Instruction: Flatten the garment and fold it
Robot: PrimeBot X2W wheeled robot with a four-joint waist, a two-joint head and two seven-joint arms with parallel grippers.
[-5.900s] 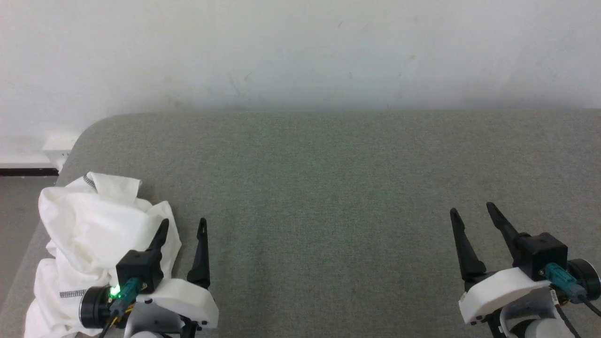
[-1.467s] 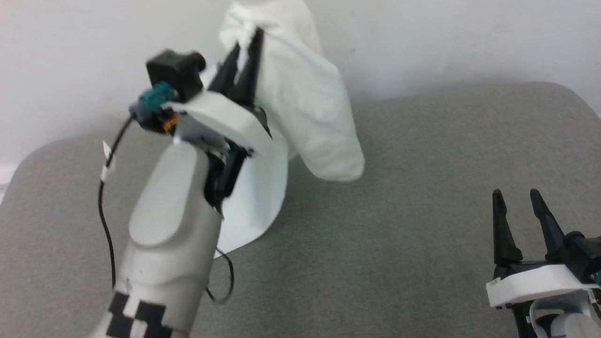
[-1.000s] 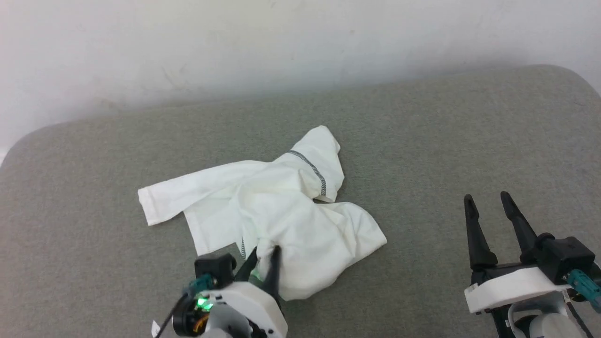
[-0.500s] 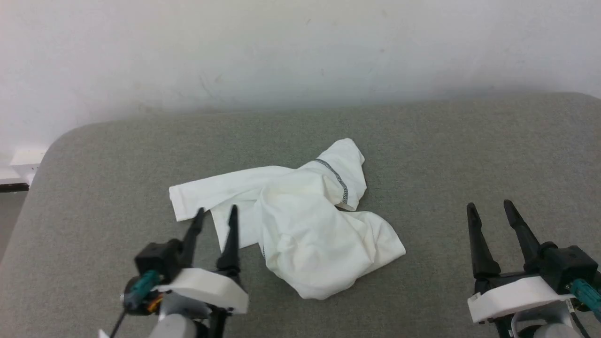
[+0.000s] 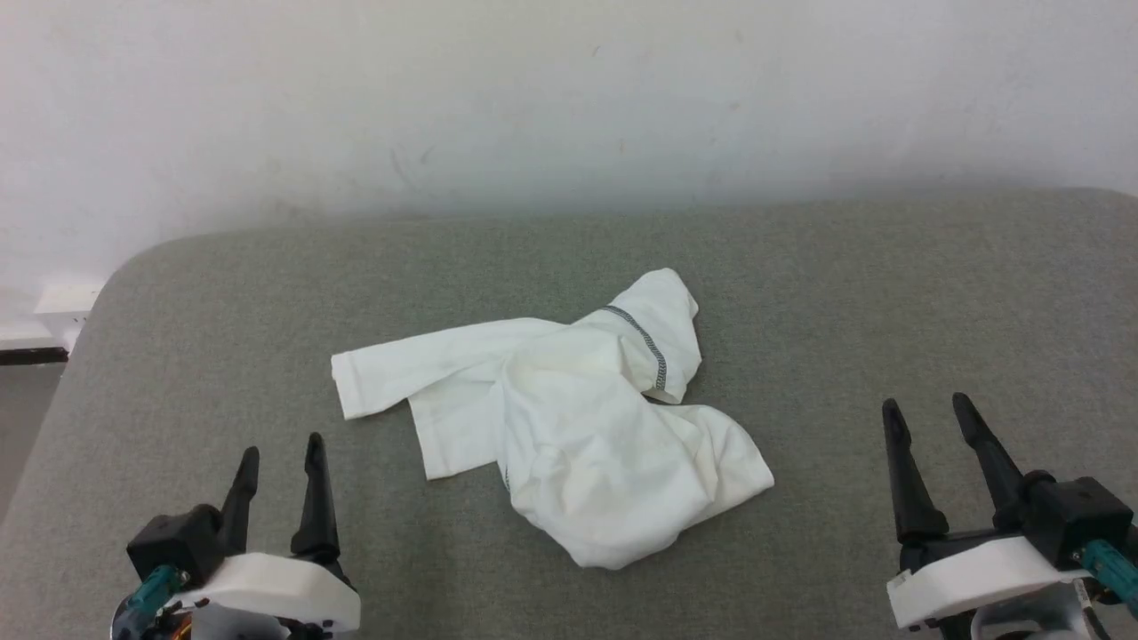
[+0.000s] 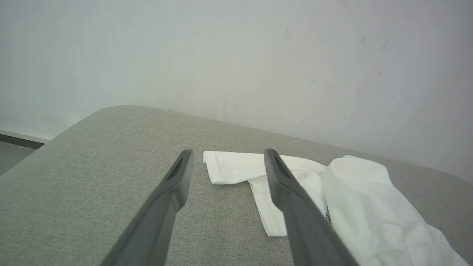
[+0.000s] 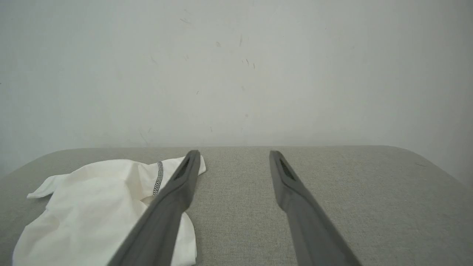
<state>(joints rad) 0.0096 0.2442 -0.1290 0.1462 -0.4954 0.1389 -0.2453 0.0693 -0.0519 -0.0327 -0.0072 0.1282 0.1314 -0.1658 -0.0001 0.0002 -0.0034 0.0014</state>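
The garment [image 5: 569,418], a white T-shirt with a dark stitched seam, lies crumpled in the middle of the grey padded table [image 5: 889,284]. One sleeve reaches out to the left. My left gripper [image 5: 280,452] stands open at the lower left, well clear of the cloth, with nothing between its fingers. My right gripper [image 5: 925,413] stands open at the lower right, also apart from it. In the left wrist view the garment [image 6: 362,207] lies ahead and to the right of the left gripper [image 6: 227,157]. In the right wrist view the garment [image 7: 96,210] lies to the left of the right gripper [image 7: 234,155].
A plain white wall [image 5: 569,98] runs behind the table. The table's rounded left corner [image 5: 116,276] drops to a floor with a dark skirting strip [image 5: 31,356]. Bare grey surface lies on both sides of the cloth.
My left gripper has let go of the garment, opened, and drawn back to the lower left. The garment now rests loose on the table. The head view has shifted slightly.
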